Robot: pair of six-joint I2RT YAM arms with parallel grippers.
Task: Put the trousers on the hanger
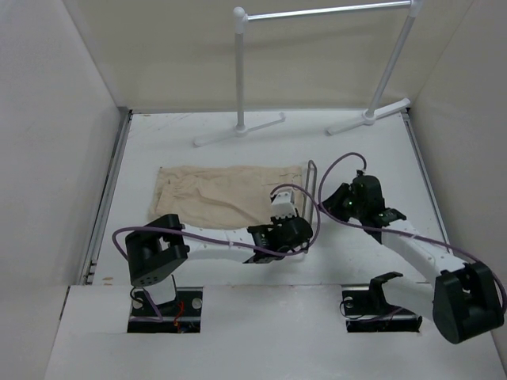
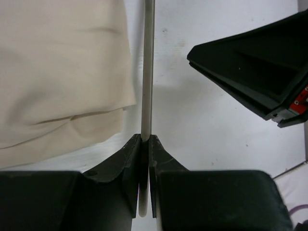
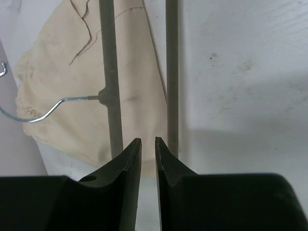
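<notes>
The beige trousers (image 1: 218,194) lie flat and wrinkled on the table, left of the grey wire hanger (image 1: 314,178), which lies at their right edge. My left gripper (image 1: 295,212) is shut on the near end of one hanger bar (image 2: 148,72), with the trousers (image 2: 57,72) to its left. My right gripper (image 1: 328,203) hovers just right of the hanger, its jaws almost together and empty (image 3: 148,139). In the right wrist view one hanger bar runs over the trousers (image 3: 137,57), the other just past their right edge, and the hook (image 3: 38,114) points left. The right gripper also shows in the left wrist view (image 2: 260,67).
A white tubular clothes rack (image 1: 240,71) stands at the back of the table, its feet behind the trousers. White walls (image 1: 55,158) close in the table on the left, right and back.
</notes>
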